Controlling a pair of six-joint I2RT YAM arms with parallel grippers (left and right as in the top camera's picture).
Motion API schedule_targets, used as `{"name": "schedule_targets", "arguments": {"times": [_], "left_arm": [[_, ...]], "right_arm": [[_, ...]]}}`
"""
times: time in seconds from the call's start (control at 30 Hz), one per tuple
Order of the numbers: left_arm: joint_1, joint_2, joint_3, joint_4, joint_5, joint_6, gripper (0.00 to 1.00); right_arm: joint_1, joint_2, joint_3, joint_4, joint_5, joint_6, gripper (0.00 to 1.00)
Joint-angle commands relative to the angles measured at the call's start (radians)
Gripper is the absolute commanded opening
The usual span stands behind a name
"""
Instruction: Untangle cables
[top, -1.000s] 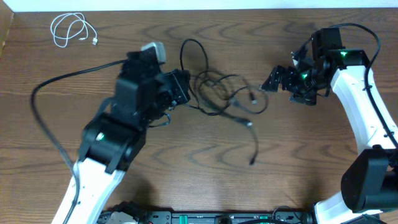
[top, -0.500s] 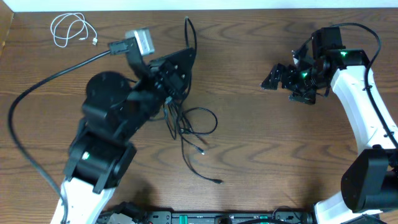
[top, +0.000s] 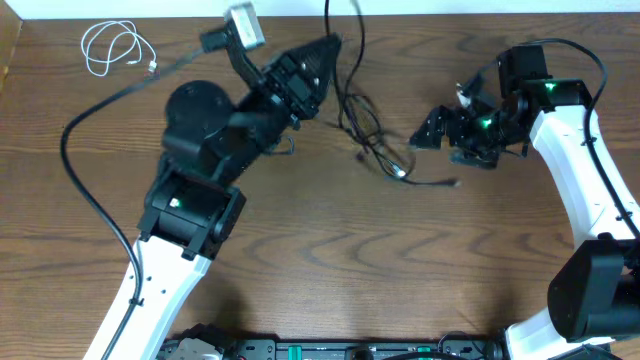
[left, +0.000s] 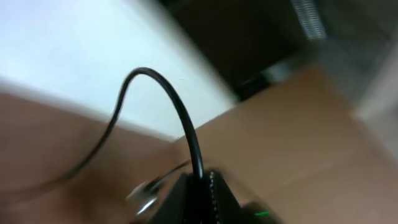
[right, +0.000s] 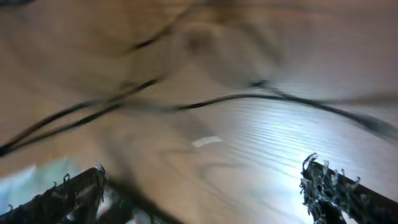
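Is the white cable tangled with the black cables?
No, the white cable lies coiled alone at the upper left, well apart from the black cables held by the left gripper.

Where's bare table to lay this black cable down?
The table is bare along the front, between the left arm and right arm, below the black cables. Crowded around that tangle beside the right gripper, and near the white cable, far left.

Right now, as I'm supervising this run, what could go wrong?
The left tool pinches one black cable high above the table; the strand may slip free. The tangle trailing from it looks knotted, so pulling could tighten it. A loose end lies near the open right tool and could snag.
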Motion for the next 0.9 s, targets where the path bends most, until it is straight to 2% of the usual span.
{"name": "schedule_targets", "arguments": {"times": [0.0, 0.1, 0.17, 0.3, 0.47, 0.6, 0.67, 0.7, 0.73, 0.87], "left_arm": [[0.000, 0.048, 0.009, -0.073, -0.055, -0.055, 0.08], [-0.001, 0.084, 0.009, -0.048, -0.035, -0.163, 0.07], [-0.001, 0.099, 0.009, 0.011, 0.002, -0.220, 0.07], [-0.013, 0.109, 0.009, 0.130, 0.076, -0.249, 0.08], [-0.035, 0.109, 0.009, 0.134, 0.052, -0.248, 0.08], [-0.035, 0.109, 0.009, 0.117, 0.053, -0.248, 0.08], [-0.035, 0.111, 0.008, 0.114, 0.053, -0.248, 0.07], [-0.035, 0.112, 0.008, 0.115, 0.053, -0.248, 0.07], [-0.035, 0.113, 0.008, 0.115, 0.053, -0.248, 0.08], [-0.035, 0.113, 0.008, 0.115, 0.053, -0.248, 0.07]], "right_arm": [[0.008, -0.024, 0.009, 0.030, -0.359, -0.230, 0.99], [0.011, -0.024, 0.009, 0.084, -0.542, -0.253, 0.99], [0.021, -0.024, 0.009, 0.116, -0.586, -0.246, 0.99], [0.055, -0.024, 0.008, 0.136, -0.563, -0.227, 0.99], [0.126, -0.024, 0.008, 0.171, -0.490, -0.222, 0.99], [0.171, -0.024, 0.008, 0.237, -0.401, -0.085, 0.98], [0.188, -0.024, 0.008, 0.283, -0.367, 0.008, 0.88], [0.198, -0.024, 0.008, 0.303, -0.344, 0.059, 0.73], [0.208, -0.024, 0.009, 0.315, -0.306, 0.114, 0.63], [0.236, -0.024, 0.008, 0.331, -0.217, 0.178, 0.54]]}}
